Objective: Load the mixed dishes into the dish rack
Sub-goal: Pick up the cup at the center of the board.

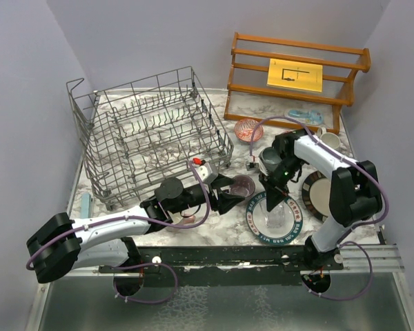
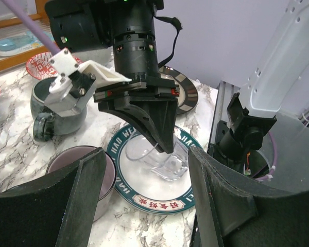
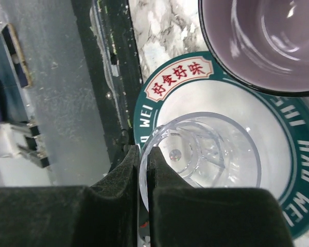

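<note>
The clear glass [image 3: 211, 149] is over the blue-rimmed lettered plate [image 1: 290, 233], tilted, as the left wrist view [image 2: 159, 162] shows. My right gripper [image 1: 272, 201] is shut on the glass's rim, one finger inside and one outside [image 3: 144, 154]. My left gripper [image 2: 147, 195] is open and empty, high over the table just left of the plate [image 2: 157, 205], with the mauve mug [image 2: 67, 157] beside its left finger. The dish rack [image 1: 152, 134] stands at the back left and holds no dishes.
A grey mug [image 1: 270, 160], a red-patterned bowl [image 1: 248, 129], a white mug [image 1: 329, 140] and a dark-rimmed beige plate [image 1: 317, 193] surround the right arm. A pinkish mug [image 1: 188, 219] shows under the left arm. The wooden shelf [image 1: 297, 72] is at the back right.
</note>
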`<action>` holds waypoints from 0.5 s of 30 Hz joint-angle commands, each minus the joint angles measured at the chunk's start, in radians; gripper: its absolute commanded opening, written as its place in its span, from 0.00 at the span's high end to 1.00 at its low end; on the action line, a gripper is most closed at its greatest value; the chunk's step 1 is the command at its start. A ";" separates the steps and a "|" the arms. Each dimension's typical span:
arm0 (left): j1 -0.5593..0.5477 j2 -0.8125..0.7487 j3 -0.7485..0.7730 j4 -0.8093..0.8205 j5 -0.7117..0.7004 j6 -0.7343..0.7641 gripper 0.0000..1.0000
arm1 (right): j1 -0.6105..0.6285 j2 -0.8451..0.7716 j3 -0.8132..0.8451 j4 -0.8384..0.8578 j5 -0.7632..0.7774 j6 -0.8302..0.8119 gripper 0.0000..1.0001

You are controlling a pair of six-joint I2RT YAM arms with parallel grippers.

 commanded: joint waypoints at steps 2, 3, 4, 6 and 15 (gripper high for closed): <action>-0.002 -0.031 0.015 0.008 0.015 -0.003 0.32 | 0.003 -0.124 0.027 0.089 -0.037 0.025 0.99; -0.002 -0.034 0.015 0.014 0.012 -0.008 0.32 | 0.002 -0.146 0.035 0.089 -0.050 0.036 0.99; -0.002 -0.037 0.016 0.022 0.008 -0.015 0.32 | 0.000 -0.169 0.043 0.089 -0.065 0.052 0.99; -0.002 -0.045 0.018 0.036 -0.007 -0.035 0.31 | -0.001 -0.223 0.064 0.089 -0.099 0.076 0.99; -0.001 -0.101 0.056 0.072 -0.132 -0.126 0.20 | -0.060 -0.326 0.243 0.092 -0.327 0.164 0.99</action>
